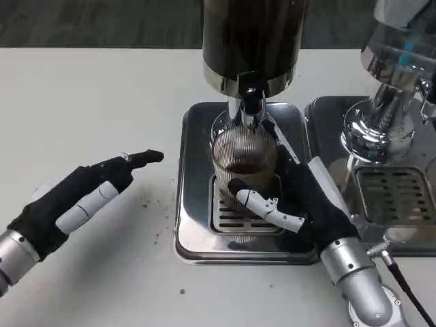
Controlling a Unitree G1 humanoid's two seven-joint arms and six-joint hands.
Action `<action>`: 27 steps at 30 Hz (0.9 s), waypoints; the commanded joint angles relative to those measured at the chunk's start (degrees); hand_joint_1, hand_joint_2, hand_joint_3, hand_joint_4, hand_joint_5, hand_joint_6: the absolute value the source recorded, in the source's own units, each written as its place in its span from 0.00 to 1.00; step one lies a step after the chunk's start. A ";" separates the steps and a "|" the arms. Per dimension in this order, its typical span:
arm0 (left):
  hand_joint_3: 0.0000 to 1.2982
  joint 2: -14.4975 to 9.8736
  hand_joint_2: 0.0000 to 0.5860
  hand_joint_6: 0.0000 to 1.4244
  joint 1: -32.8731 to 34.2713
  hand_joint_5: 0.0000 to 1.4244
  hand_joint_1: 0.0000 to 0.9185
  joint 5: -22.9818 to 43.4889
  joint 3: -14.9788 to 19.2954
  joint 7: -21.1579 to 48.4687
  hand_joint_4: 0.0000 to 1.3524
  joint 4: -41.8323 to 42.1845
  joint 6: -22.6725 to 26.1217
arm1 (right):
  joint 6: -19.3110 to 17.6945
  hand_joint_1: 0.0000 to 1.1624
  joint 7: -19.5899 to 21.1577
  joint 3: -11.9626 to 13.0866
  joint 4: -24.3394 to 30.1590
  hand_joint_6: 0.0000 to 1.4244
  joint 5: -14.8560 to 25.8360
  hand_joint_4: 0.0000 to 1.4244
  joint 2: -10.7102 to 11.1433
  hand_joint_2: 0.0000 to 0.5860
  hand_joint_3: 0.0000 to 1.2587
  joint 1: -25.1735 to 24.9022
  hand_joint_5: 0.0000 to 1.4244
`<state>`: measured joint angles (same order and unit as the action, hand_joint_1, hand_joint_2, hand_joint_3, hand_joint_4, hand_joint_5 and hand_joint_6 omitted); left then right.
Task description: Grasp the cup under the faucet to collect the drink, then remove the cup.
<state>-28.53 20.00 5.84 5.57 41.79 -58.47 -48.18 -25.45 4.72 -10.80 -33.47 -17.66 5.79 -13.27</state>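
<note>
Head view, right hand (289,197) open at cup (244,160)

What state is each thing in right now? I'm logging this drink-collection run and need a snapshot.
cup: upright under the faucet, not yet gripped by the right hand, with some dark drink in it.
faucet: directly above the cup; flow cannot be told.
right hand: open at the cup, not yet closed on it.
left hand: holds nothing, fingers extended, resting over the table.
drip tray: on the table, bearing the cup.
second dispenser: stands to the right, no cup beneath.
</note>
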 commanded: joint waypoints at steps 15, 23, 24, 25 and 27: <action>0.23 -1.01 0.16 0.03 -1.11 0.06 0.00 -0.49 0.22 -0.44 0.12 0.74 1.28 | 4.92 0.54 5.80 -2.24 0.51 0.14 -5.48 0.06 -1.39 0.38 0.02 -1.26 0.10; 0.23 -1.09 0.18 0.03 -1.41 0.07 0.00 -0.67 0.12 -0.57 0.13 1.10 1.47 | 7.00 0.55 9.17 -3.96 1.20 0.27 -8.29 0.16 -2.05 0.36 0.16 -0.90 0.20; 0.23 -1.11 0.18 0.03 -1.43 0.07 0.00 -0.66 0.12 -0.57 0.14 1.13 1.51 | 7.05 0.55 9.58 -4.15 1.18 0.29 -8.58 0.18 -2.09 0.36 0.17 -0.82 0.21; 0.23 -1.13 0.18 0.03 -1.46 0.07 0.00 -0.65 0.13 -0.57 0.14 1.18 1.54 | 6.96 0.55 10.17 -4.35 1.13 0.30 -8.86 0.19 -2.14 0.37 0.19 -0.69 0.22; 0.23 -1.18 0.18 0.03 -1.48 0.07 0.00 -0.67 0.12 -0.58 0.14 1.20 1.61 | 6.72 0.56 11.50 -4.74 0.82 0.33 -9.40 0.22 -2.29 0.37 0.23 -0.44 0.24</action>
<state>-28.87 19.09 5.83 5.69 41.77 -57.70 -47.13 -19.40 15.02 -14.56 -32.17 -26.08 4.18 -14.66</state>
